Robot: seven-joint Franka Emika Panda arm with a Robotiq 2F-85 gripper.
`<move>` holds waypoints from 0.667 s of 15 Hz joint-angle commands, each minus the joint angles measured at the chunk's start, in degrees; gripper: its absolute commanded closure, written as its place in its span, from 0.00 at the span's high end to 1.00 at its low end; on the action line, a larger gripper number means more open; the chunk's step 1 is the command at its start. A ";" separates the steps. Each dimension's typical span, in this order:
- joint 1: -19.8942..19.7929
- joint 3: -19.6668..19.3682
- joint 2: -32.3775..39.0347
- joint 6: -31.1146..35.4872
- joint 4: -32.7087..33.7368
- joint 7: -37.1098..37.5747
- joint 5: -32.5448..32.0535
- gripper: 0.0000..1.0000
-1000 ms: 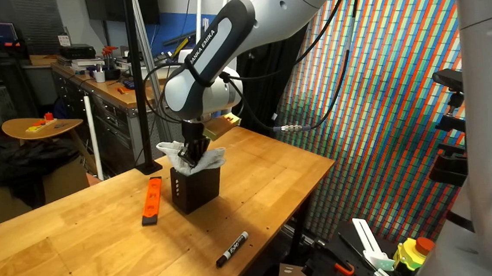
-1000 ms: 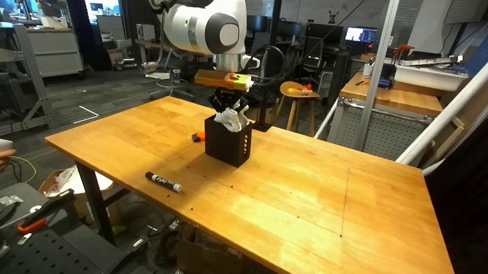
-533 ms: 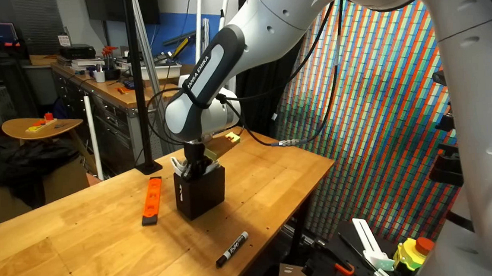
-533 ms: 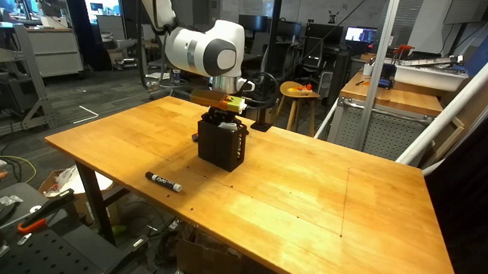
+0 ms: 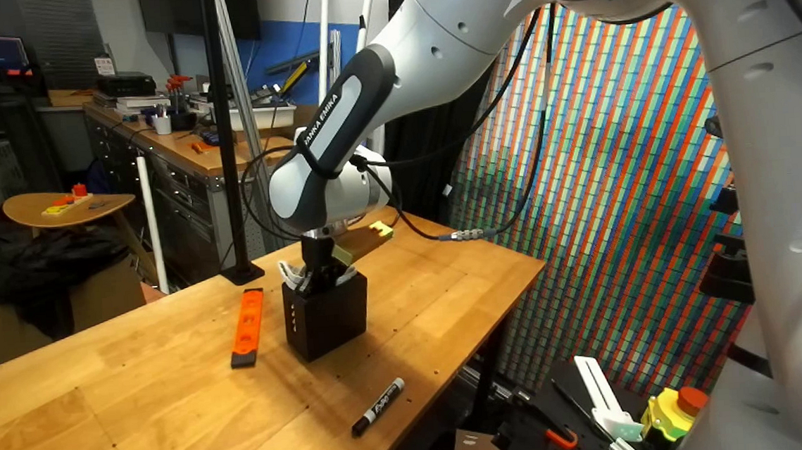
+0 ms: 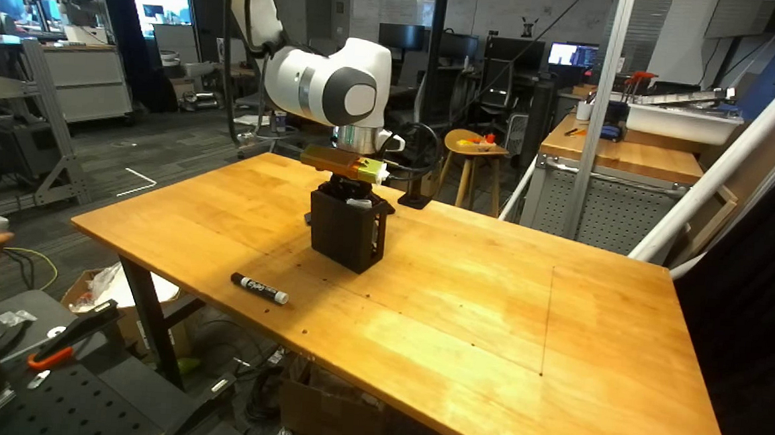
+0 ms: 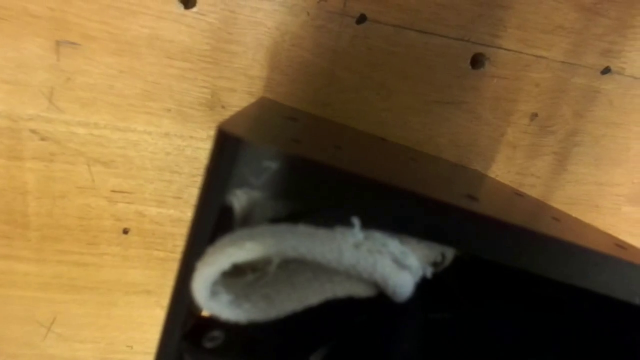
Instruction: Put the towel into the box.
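Note:
The black box (image 5: 328, 320) stands upright on the wooden table, also in an exterior view (image 6: 341, 231). Its rim (image 7: 400, 172) crosses the wrist view. The light grey towel (image 5: 291, 275) is mostly down inside the box, with parts showing at the opening, also in an exterior view (image 6: 359, 203). In the wrist view a looped fold of the towel (image 7: 305, 245) lies inside the rim. My gripper (image 5: 317, 281) points down into the box opening among the towel, also in an exterior view (image 6: 347, 189). Its fingertips are hidden by the box and dark in the wrist view.
An orange level (image 5: 247, 327) lies beside the box. A black marker (image 5: 378, 406) lies near the table's edge, also in an exterior view (image 6: 259, 288). A black post (image 5: 225, 131) stands at the table's far edge.
My gripper has moved down into the box opening, and the towel has gone from above the rim to mostly inside. The box has shifted slightly on the table.

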 commanded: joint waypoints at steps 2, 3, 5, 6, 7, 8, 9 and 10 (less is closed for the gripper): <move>-0.26 0.66 -2.33 -0.99 -0.22 0.43 0.61 0.00; -0.16 0.39 -3.48 -1.17 -0.36 0.57 0.22 0.00; 0.09 -0.19 -5.44 -1.17 -0.55 0.96 -0.49 0.00; 0.15 -0.36 -6.61 -1.22 -0.72 0.99 -0.73 0.00; 0.33 -0.65 -7.53 -1.21 -0.72 1.19 -1.12 0.01; 0.57 -0.91 -8.71 -1.24 -0.84 1.38 -1.59 0.01; 0.73 -1.05 -9.72 -1.25 -0.88 1.47 -1.93 0.01; 1.02 -1.17 -10.69 -1.18 -0.98 1.68 -2.46 0.01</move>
